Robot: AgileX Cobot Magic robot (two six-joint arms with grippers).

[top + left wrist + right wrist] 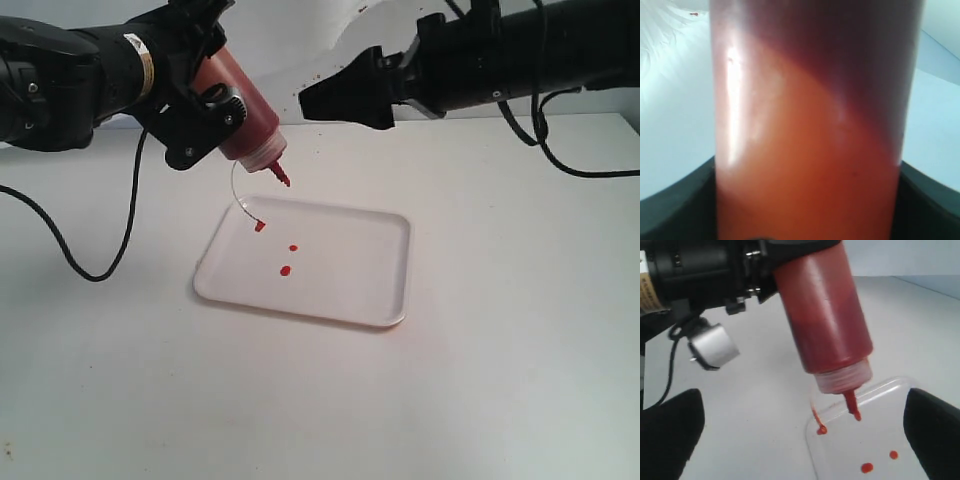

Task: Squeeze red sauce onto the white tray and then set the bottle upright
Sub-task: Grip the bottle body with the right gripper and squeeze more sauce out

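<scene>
Exterior view: the left gripper [212, 92] clamps the bottle [250, 120], tilted nozzle-down over the white tray [365, 300], which is dotted with red sauce [285, 270]. The right gripper [340, 98] gapes wide, empty, nearby; a black cable [95, 272] trails beside the tray.

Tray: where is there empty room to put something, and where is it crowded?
The white tray is bare on its right half, between the red sauce drops and the right rim. The table in front of the tray is bare too. The far left corner is crowded: the tilted bottle and its dangling cap hang there.
</scene>
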